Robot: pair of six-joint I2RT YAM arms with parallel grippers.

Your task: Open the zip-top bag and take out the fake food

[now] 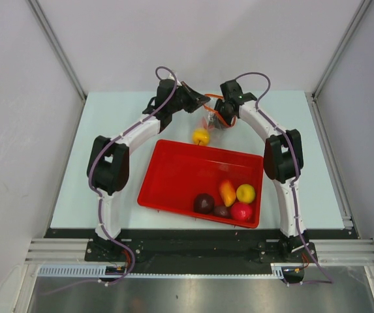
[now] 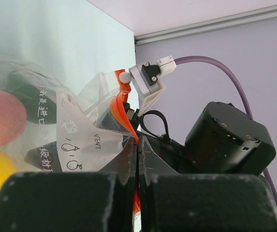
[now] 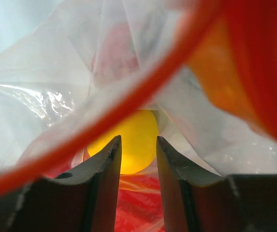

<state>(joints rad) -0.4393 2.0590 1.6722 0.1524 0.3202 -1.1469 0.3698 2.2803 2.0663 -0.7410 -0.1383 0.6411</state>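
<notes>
The zip-top bag (image 1: 211, 120) hangs above the table between my two grippers, past the tray's far rim. My left gripper (image 2: 138, 145) is shut on its orange-red zip strip (image 2: 121, 113); the clear printed plastic (image 2: 80, 130) spreads out to the left. My right gripper (image 3: 138, 140) is open inside the bag's mouth, under the zip strip (image 3: 128, 104), with nothing between its fingers. A yellow fake food (image 3: 136, 128) lies just beyond its fingertips and shows low by the bag (image 1: 201, 136); I cannot tell whether the plastic encloses it. A pink piece (image 2: 3, 116) shows behind the plastic.
The red tray (image 1: 173, 176) lies in front of the bag. Several fake foods sit in its near right corner: maroon (image 1: 204, 203), orange (image 1: 227, 192), yellow (image 1: 245, 193), red (image 1: 241, 210). Both arms reach around the tray's sides.
</notes>
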